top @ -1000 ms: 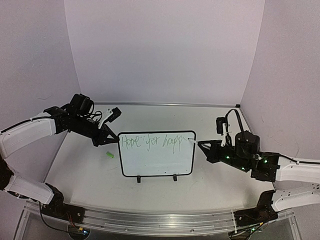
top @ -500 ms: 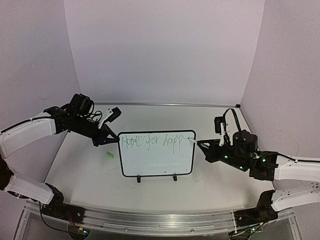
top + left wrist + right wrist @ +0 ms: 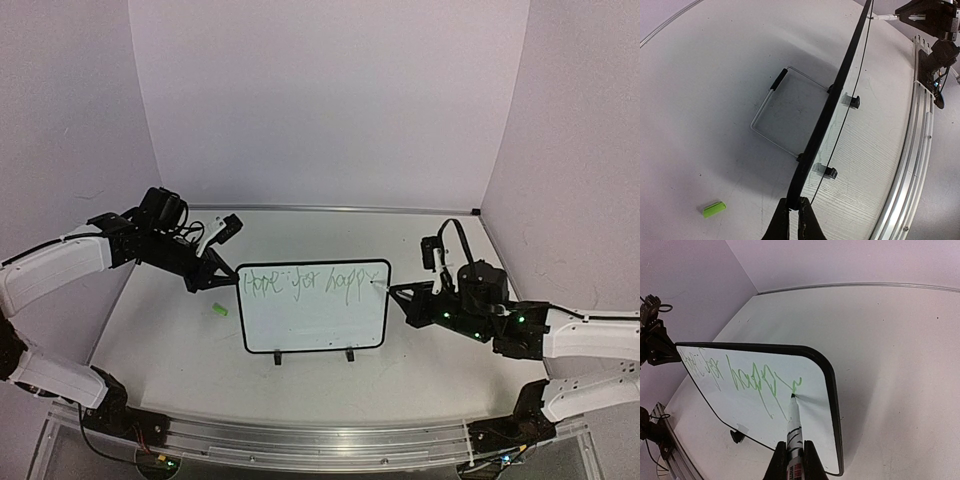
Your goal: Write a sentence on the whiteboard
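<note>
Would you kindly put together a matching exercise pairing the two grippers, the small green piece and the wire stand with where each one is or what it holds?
Column one:
1. left gripper
2. right gripper
3. small green piece
4. wire stand

Column two:
A. lying loose on the table, apart from the whiteboard
B. shut on the marker, whose tip is on the whiteboard
C. folded out behind the whiteboard
D. shut on the whiteboard's edge

Pairs: 1-D; 2-B; 3-A; 4-C.
</note>
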`<state>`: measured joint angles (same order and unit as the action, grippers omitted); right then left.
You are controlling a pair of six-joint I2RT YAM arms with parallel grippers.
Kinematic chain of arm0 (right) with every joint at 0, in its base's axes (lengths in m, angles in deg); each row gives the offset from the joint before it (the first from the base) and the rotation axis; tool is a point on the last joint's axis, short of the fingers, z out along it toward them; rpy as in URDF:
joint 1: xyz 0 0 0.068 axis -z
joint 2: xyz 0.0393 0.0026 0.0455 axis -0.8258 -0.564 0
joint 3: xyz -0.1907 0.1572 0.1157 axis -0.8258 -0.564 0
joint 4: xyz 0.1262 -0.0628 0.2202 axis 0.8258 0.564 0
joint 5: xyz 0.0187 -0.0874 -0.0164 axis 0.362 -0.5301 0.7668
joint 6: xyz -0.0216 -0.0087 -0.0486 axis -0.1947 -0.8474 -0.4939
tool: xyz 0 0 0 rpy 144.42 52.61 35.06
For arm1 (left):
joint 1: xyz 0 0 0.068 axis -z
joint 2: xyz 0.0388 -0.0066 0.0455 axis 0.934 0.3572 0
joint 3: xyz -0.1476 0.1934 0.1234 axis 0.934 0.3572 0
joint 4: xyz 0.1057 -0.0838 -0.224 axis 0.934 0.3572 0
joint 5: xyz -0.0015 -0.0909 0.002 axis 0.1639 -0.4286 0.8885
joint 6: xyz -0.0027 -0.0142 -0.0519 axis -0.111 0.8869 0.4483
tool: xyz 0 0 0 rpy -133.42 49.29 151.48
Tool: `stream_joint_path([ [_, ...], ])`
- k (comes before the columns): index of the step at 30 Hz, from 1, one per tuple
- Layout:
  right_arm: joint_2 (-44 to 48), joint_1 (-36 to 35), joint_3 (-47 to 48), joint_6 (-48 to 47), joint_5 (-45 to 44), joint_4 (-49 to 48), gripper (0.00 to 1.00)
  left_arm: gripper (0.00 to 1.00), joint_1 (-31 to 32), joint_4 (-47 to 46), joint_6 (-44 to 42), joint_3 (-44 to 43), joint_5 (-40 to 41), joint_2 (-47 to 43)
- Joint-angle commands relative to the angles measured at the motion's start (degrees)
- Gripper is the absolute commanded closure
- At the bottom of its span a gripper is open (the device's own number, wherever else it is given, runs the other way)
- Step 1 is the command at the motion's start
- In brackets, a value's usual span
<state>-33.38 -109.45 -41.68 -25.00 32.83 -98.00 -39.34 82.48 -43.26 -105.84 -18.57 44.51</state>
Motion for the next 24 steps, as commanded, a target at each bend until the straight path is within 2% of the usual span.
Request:
stream_joint_path([
  [1, -1.2, 0.1, -0.9, 1.7, 0.4, 0.0, 1.0, 1.0, 0.6, 1.1, -1.4, -0.9, 2.2, -0.1],
  [14, -4.1, 0.1, -0.5, 1.7, 3.2, 0.0, 1.0, 1.0, 0.7, 1.1, -1.3, -0.9, 2.1, -0.2],
  [24, 3.7, 0.1, -1.1, 1.3, 3.8, 3.0, 1.0, 1.0, 0.7, 1.1, -1.2, -0.8, 2.4, -0.3],
])
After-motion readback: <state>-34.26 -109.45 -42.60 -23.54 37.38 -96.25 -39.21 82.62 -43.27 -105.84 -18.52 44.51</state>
